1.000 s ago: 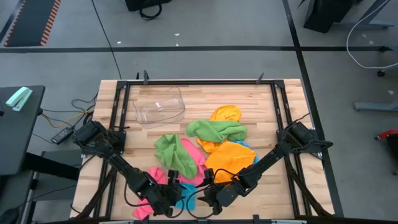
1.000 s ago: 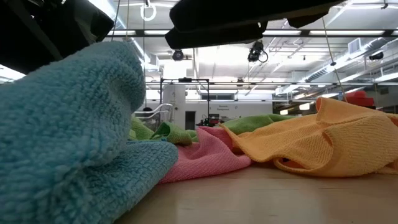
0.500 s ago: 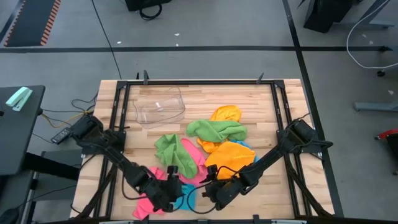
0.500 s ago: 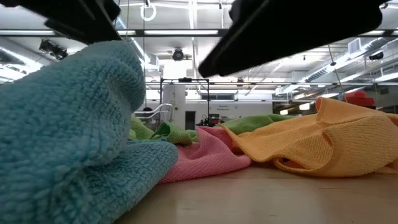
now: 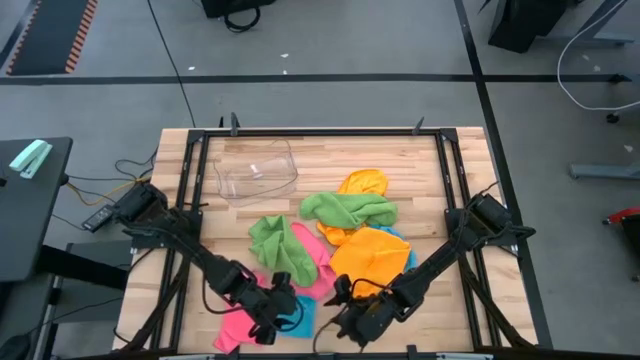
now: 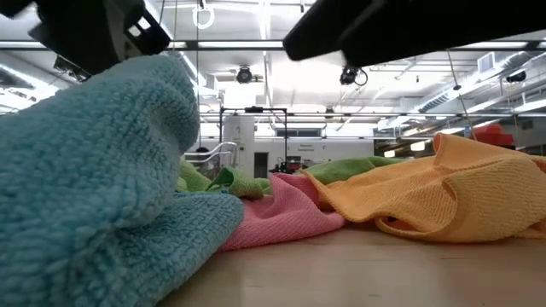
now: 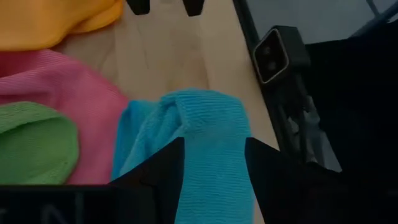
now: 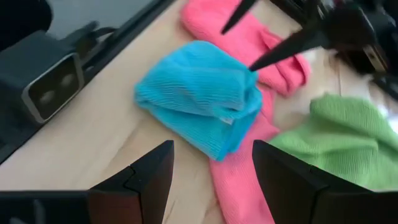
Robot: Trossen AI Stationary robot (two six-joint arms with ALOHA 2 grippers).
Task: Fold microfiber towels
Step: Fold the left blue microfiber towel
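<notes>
Now the blue towel lies bunched at the table's front edge, touching the pink towel. Left gripper has its fingers apart above the blue cloth. Right gripper hovers just beside, fingers apart, empty.

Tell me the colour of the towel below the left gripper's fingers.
Sky blue towel; the left wrist view shows it best.

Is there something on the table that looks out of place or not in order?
Nothing is spilled or damaged. The microfiber towels lie crumpled in a loose, overlapping pile, none folded. The blue towel sits bunched up by the table's near edge. The clear plastic tub stands apart from the pile, nothing visible inside.
</notes>
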